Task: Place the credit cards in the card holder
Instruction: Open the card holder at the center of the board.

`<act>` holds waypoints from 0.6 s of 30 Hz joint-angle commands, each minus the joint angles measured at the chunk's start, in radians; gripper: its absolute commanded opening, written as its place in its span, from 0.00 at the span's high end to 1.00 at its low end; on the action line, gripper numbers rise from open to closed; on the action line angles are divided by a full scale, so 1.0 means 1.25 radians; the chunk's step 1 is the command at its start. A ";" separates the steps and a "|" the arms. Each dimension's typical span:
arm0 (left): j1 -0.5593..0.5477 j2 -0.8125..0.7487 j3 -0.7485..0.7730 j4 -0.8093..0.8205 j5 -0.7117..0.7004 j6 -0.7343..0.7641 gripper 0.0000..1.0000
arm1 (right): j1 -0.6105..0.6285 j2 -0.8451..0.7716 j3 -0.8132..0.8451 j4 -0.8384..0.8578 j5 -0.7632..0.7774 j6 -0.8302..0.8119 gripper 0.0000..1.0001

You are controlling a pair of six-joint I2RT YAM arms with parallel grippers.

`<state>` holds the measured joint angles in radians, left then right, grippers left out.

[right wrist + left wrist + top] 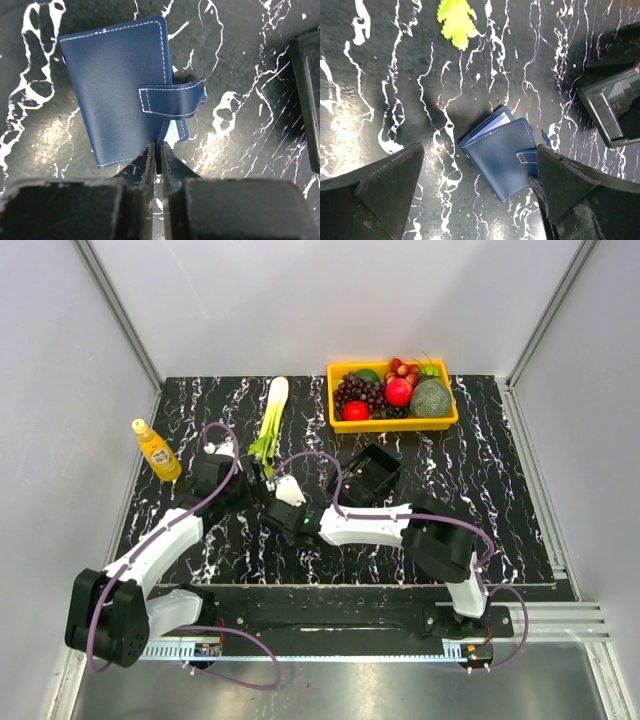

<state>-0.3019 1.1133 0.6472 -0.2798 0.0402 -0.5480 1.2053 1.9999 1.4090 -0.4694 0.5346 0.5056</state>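
Fingers point(385, 190) of the left gripper point(479, 150) stand spread as wide as they go, one in each lower corner of the left wrist view, holding nothing and straddling the card holder point(502, 155). The right gripper point(156, 150) has its fingers point(145, 170) drawn almost together, only a thin slit between them, with the tips against the holder's lower edge at the centre of the right wrist view. Whether they nip the cover, a card, or nothing is hard to judge from here.

The black marbled table point(500, 520) fills the middle of the overhead view. The black tray point(615, 110) sits at the right edge of the left wrist view, apart from the holder. The holder lies folded on the table, its strap point(170, 100) loose and curling off to the right, and pale layers point(495, 125) show at its upper edge; no loose credit card is visible.

The step looks like working that lower edge. It would go best if the left fingers came down to pin the cover flat while the right kept a shallow, light bite, clear of the strap, so the holder does not skid toward the tray.
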 commanded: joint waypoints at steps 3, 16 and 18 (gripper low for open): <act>-0.001 0.049 0.005 0.056 0.045 -0.032 0.01 | 0.026 -0.111 -0.035 0.027 -0.022 -0.002 0.62; -0.003 0.014 0.026 0.045 0.060 0.008 0.01 | -0.322 -0.416 -0.149 0.052 -0.263 -0.107 0.39; -0.003 0.003 0.022 0.045 0.071 0.011 0.01 | -0.381 -0.389 -0.119 0.022 -0.307 -0.159 0.39</act>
<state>-0.3061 1.1507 0.6479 -0.2604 0.1017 -0.5545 0.8341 1.4490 1.2324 -0.3870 0.3080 0.4469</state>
